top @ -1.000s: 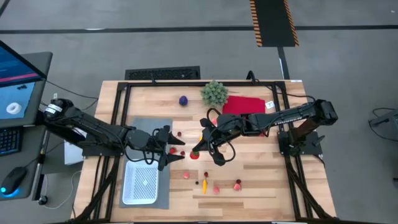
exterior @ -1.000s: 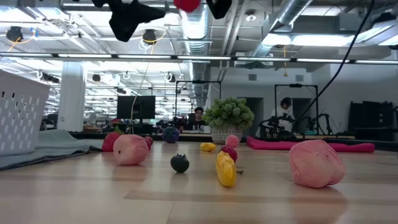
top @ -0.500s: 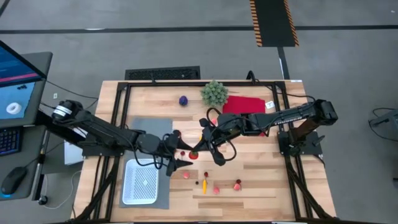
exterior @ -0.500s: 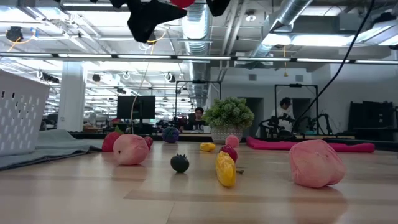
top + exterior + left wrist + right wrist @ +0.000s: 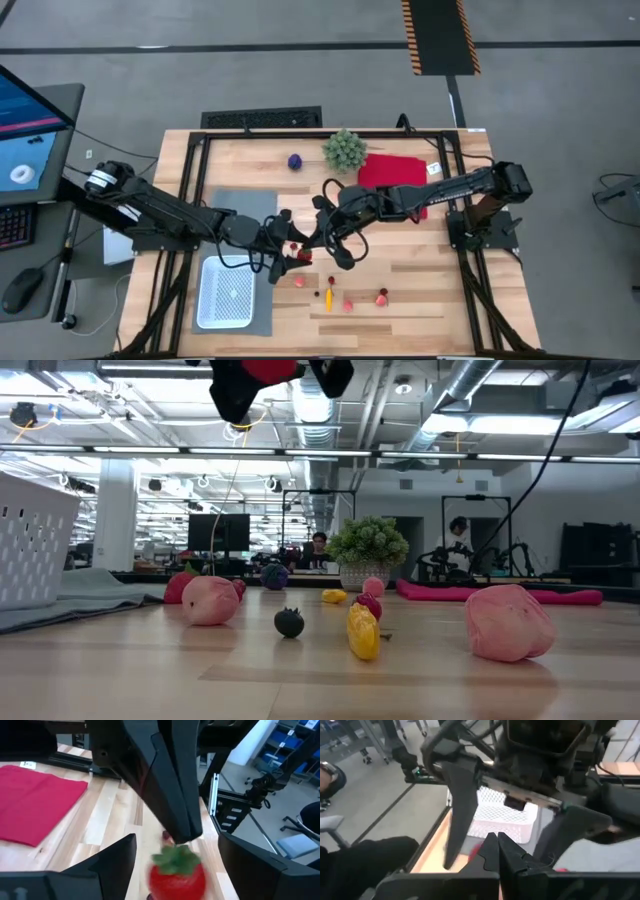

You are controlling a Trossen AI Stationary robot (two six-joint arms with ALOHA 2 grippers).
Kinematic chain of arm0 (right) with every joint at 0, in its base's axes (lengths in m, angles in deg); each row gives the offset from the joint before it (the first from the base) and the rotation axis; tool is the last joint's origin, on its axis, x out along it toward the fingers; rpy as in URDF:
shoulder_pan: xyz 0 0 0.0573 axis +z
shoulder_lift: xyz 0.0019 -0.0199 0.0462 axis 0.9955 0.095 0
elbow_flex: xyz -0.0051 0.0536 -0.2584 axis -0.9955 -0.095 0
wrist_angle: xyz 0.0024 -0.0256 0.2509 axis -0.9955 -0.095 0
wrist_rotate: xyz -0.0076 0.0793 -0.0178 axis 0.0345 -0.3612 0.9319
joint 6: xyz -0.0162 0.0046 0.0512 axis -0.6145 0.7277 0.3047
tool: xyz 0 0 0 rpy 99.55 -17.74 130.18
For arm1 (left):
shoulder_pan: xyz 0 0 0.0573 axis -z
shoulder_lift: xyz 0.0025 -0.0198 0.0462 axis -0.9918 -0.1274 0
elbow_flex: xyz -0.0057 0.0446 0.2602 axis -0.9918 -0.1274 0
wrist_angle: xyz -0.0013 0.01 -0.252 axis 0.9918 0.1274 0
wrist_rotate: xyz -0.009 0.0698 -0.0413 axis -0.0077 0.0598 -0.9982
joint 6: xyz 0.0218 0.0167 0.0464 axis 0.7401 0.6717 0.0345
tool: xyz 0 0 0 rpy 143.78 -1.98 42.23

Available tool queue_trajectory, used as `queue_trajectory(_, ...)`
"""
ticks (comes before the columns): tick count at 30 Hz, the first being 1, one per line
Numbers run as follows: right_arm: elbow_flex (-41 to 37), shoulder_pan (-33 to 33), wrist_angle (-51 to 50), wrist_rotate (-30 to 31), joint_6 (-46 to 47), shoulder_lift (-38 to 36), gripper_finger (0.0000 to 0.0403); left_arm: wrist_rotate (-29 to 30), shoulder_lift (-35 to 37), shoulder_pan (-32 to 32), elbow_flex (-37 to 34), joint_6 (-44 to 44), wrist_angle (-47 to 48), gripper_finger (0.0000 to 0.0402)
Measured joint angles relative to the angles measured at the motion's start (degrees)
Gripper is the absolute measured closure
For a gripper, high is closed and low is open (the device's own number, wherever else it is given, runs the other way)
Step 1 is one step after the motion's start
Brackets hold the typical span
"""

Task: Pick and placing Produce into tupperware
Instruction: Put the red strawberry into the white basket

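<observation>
My right gripper hangs over the table's middle, shut on a red toy strawberry with a green leafy top. My left gripper is open, and its two fingers stand on either side of that strawberry without touching it. In the low view the strawberry and both grippers sit high above the table. The white mesh tupperware stands on the grey mat by the near-left. More produce lies on the wood: pink fruit, a yellow piece, a red piece and the purple ball. My right gripper pinches the strawberry by its green leafy top between its two shut fingers. The fingers come from above, slanting down. The strawberry hangs upright below them, lifted clear of the table.
A green bushy plant and a red cloth sit at the far side. The grey mat lies under the tupperware. In the low view several fruits lie on the near table, and people show in the room behind.
My left gripper has moved toward the table's right and closed in on the strawberry, its open fingers now flanking it. My right gripper has carried the strawberry a little toward the table's left, still held high.
</observation>
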Motion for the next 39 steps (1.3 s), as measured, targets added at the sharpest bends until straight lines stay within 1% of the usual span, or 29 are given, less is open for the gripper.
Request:
queue_trajectory(4, 1.69, 0.02, -0.31, -1.72, -0.02, 0.62, 0.0393, 0.46, 0.00, 0.00, 0.00, -0.52, 0.54, 0.0153)
queue_trajectory(10, 2.25, 0.02, -0.68, -1.89, -0.08, 1.62, 0.0393, 0.93, 0.00, 0.00, 0.00, -0.49, 0.65, 0.0177)
queue_trajectory(14, 2.30, 0.02, -0.92, -2.02, 0.02, 2.34, 0.0393, 2.60, 0.00, 0.00, 0.00, -0.47, 0.65, 0.0198)
queue_trajectory(17, 2.25, 0.05, -0.64, -2.04, 0.02, 2.33, 0.0393, 2.78, 0.01, 0.02, -0.02, -0.41, 0.56, 0.0216)
queue_trajectory(22, 2.25, 0.06, -0.69, -2.01, 0.04, 2.32, 0.0393, 2.20, 0.02, 0.04, -0.04, -0.06, 0.45, 0.0258)
queue_trajectory(33, 2.25, 0.02, -0.89, -1.92, 0.05, 2.32, 0.0393, 1.99, 0.04, 0.59, -0.04, 3.92, 0.35, 0.0384)
queue_trajectory(35, 2.25, 0.03, -0.85, -1.97, 0.05, 2.32, 0.0393, 2.08, 0.04, 0.78, -0.04, 4.80, 0.19, 0.0397)
queue_trajectory(39, 2.25, 0.06, -0.69, -2.22, 0.05, 2.32, 0.0393, 2.56, 0.04, 1.22, -0.04, 6.61, -0.42, 0.0399)
